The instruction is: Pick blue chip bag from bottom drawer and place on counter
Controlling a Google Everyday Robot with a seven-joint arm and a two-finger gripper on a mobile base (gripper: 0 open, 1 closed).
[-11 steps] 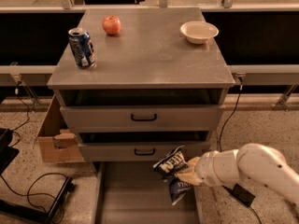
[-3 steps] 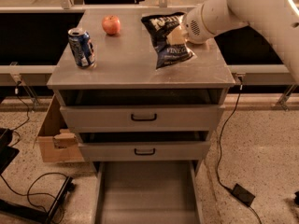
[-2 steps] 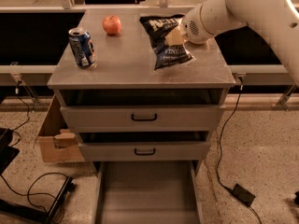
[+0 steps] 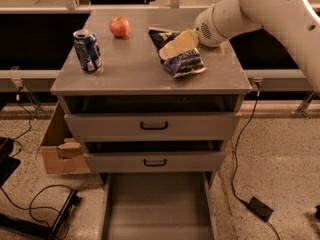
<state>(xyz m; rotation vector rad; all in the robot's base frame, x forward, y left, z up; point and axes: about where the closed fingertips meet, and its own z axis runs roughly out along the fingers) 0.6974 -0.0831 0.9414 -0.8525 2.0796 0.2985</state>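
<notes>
The blue chip bag (image 4: 186, 64) lies low on the counter (image 4: 130, 69), right of centre, its lower end on the surface. My gripper (image 4: 176, 45) reaches in from the upper right and is open at the bag's upper part; a tan finger (image 4: 181, 40) lies across it. The bottom drawer (image 4: 157, 209) stands pulled out below, with a bare grey floor.
A blue soda can (image 4: 88, 51) stands at the counter's left and a red apple (image 4: 119, 26) at the back. My white arm (image 4: 260, 9) covers the back right corner. A cardboard box (image 4: 60, 151) and cables (image 4: 30, 204) lie on the floor at left, a black adapter (image 4: 260, 208) at right.
The bag came up out of the bottom drawer and over the counter. Since the last earlier frame my gripper has released it, and it now rests on the counter top.
</notes>
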